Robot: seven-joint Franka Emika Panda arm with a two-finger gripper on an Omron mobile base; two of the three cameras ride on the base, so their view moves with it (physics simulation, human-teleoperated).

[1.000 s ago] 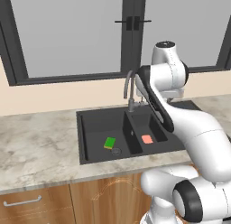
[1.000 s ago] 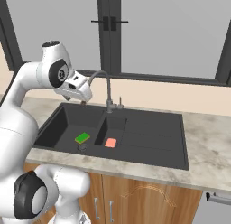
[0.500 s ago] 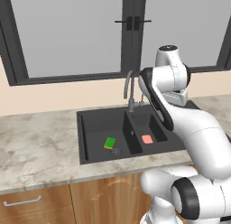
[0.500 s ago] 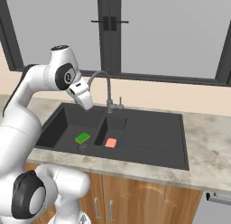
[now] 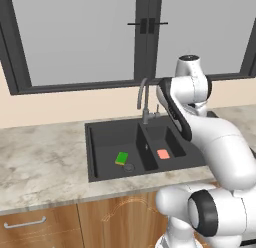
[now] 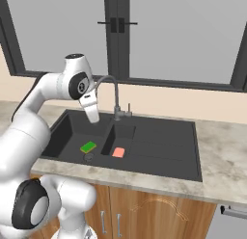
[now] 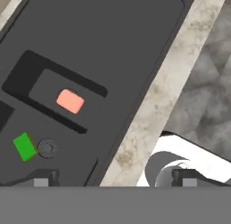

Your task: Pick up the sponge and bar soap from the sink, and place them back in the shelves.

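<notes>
We look over a marbled worktop point(image 5: 45, 162) that runs under a dark-framed window point(image 5: 80, 37), with wooden cabinet fronts point(image 6: 159, 216) below its front edge. Set into it is the black sink point(image 6: 159, 153), which has a wide basin at its left end, a small basin beside it and a flat drainer towards its right end. A grey gooseneck faucet point(image 6: 115, 96) rises from the sink's back edge, between the two basins.

Our white arm point(image 6: 53, 86) bends over the sink, and the gripper point(image 6: 92, 117) hangs well above its front part, by the small basin, pointing down. In the hand view its two finger tips point(image 7: 41, 178) stand far apart with nothing between them, so we read the jaws as spread wide and holding nothing.

The sponge point(image 5: 121, 158) lies flat on the floor of the wide basin, near that basin's front edge, just beside the round drain point(image 5: 129, 167). The bar soap point(image 5: 163, 154) lies flat in the small basin, apart from the sponge, with the divider between the two basins separating them.
</notes>
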